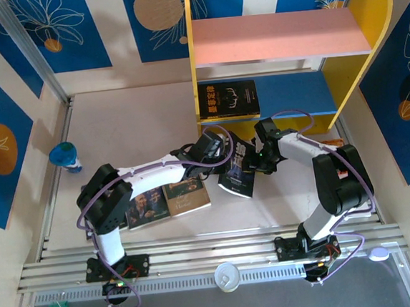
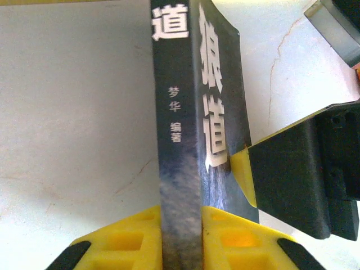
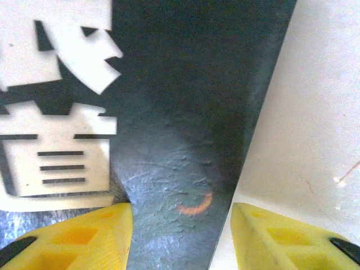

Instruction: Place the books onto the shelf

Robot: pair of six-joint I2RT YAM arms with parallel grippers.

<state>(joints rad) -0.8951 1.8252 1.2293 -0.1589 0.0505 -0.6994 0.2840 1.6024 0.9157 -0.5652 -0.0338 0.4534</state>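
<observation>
We see the left end effector clamped on the spine of a thin dark paperback, one yellow finger on each side, holding the book on edge above the pale surface. The spine is charcoal with small white Chinese characters. The cover is a mottled blue-black with large white characters, and in the right wrist view it has a small orange crescent. The right end effector has its fingers apart, straddling the cover's edge without pinching it. From above, the paperback hangs between the two arms, in front of the shelf. A black book with antlers lies on its blue lower board. Two more books lie flat beneath the left arm.
</observation>
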